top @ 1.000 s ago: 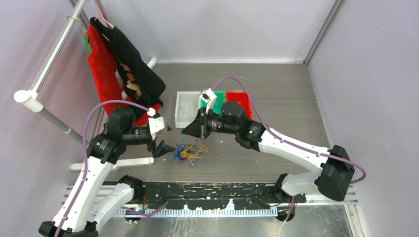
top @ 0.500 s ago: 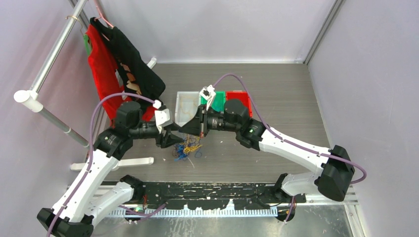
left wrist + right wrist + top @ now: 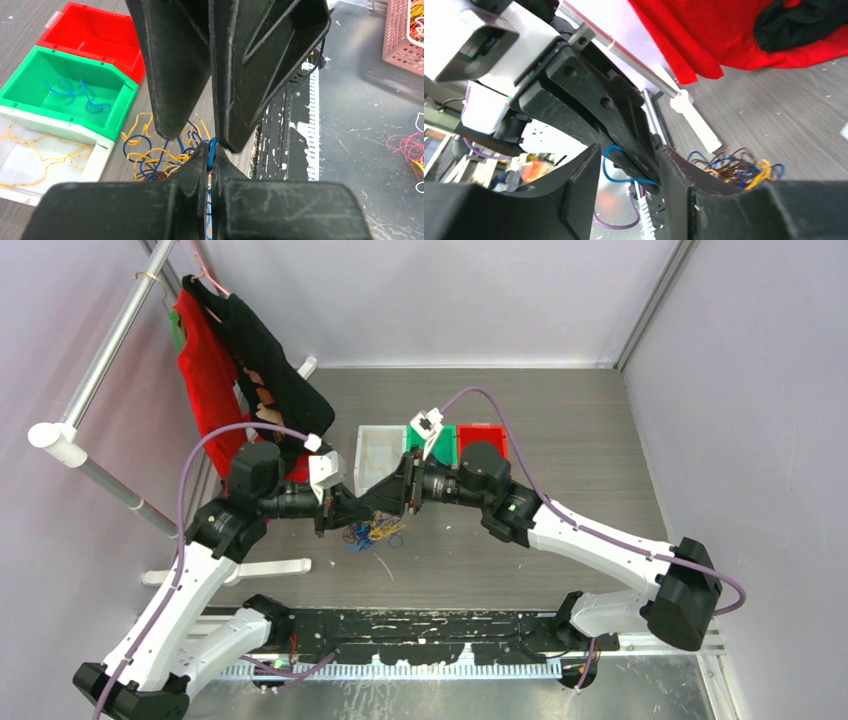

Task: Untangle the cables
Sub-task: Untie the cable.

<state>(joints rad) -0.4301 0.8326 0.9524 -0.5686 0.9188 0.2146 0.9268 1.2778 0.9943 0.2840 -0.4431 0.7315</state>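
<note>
The cables are a small tangle of blue, yellow-orange and brown loops on the grey table, also seen below the fingers in the left wrist view and at the right of the right wrist view. My left gripper is shut on a blue cable high above the tangle. My right gripper is open and straddles the left gripper's tip. The blue cable's loop hangs between the right fingers, touching neither that I can see.
Behind the tangle stand a white bin holding yellow cables, a green bin holding blue cables, and a red bin. Red and black clothes hang on a rack at the left.
My left gripper moved in from the left and closed on a blue cable. My right gripper opened and let go. Both grippers and the tangle shifted slightly toward the bins.
</note>
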